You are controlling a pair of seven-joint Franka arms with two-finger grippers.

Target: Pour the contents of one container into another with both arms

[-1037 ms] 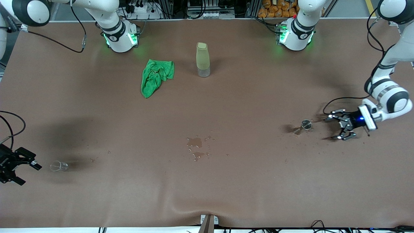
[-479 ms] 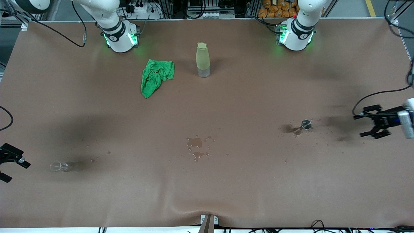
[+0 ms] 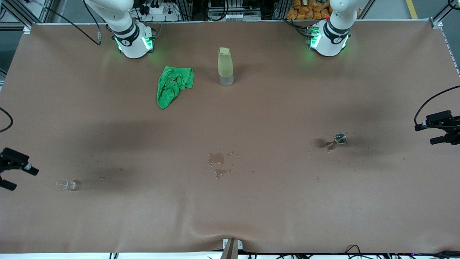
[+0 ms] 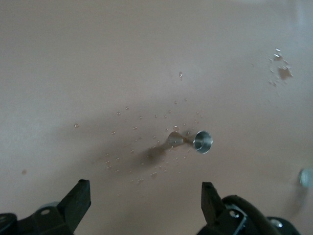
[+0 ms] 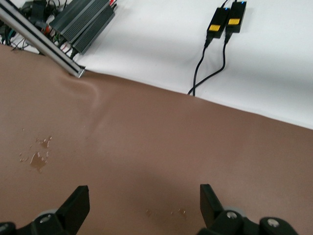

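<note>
A matt brown table covering (image 3: 273, 201) is showing glossy water droplets (image 3: 217, 163). The small metal cup (image 3: 340, 138) is gleaming, the green cloth (image 3: 172, 85) is looking soft, the clear glass (image 3: 64, 185) shining.

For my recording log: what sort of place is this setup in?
Most likely a robotics lab or test cell, not a home. Two arm bases with green lights are bolted along a brown-covered table, aluminium framing and power strips stand past its edge, and power bricks lie on the white floor.
</note>
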